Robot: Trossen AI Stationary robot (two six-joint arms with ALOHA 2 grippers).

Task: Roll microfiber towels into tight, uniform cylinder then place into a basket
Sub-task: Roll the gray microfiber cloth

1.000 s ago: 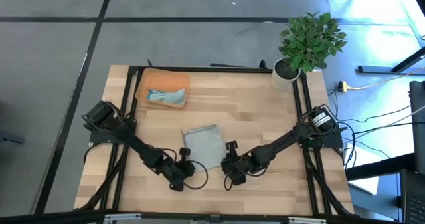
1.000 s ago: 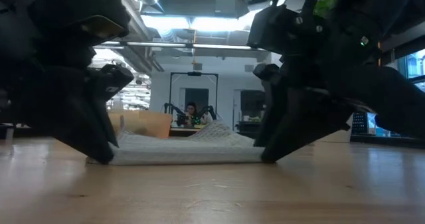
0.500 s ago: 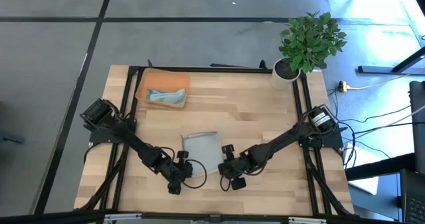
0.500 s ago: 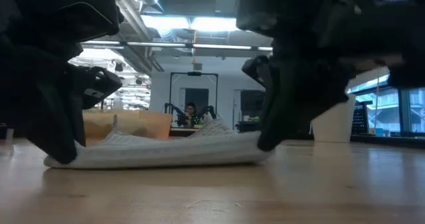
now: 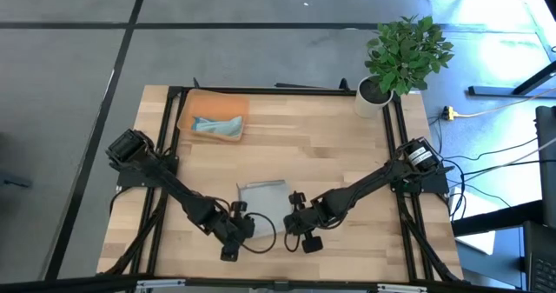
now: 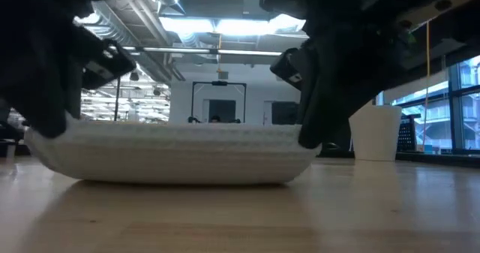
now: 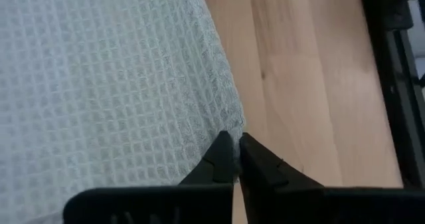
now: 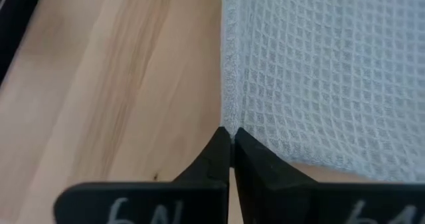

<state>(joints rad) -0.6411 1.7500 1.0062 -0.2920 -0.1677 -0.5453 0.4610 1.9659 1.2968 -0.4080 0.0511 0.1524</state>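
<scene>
A pale grey-green waffle-weave towel (image 5: 263, 201) lies on the wooden table between my two grippers; the low view (image 6: 180, 152) shows its near edge. My left gripper (image 5: 246, 227) is shut on its near left corner and my right gripper (image 5: 291, 223) is shut on its near right corner. The orange basket (image 5: 198, 104) stands at the table's far left, and a light teal-blue towel (image 5: 217, 126) lies loosely in it. My left gripper pinches the towel's near left corner (image 7: 224, 125) between its two fingers, which slant down from the near side. The corner is raised a little; the rest of the towel lies on the table. My right gripper pinches the towel's near right corner (image 8: 231, 121) between its two fingers, which slant down from the near side. The corner is raised a little, and the near edge (image 6: 180, 174) sags to the table between the two grippers.
A white pot with a green plant (image 5: 375, 96) stands at the far right corner; the low view also shows the pot (image 6: 375, 133). Black frame rails (image 5: 165, 154) run along the table's left, right and far edges. Bare wood lies between the towel and the basket.
Both grippers have gone toward the table's near edge, the left staying shut on the towel's near left corner and the right closing on its near right corner. The grey-green towel has slid along the table with them, away from the basket, and its far part has flattened out.
</scene>
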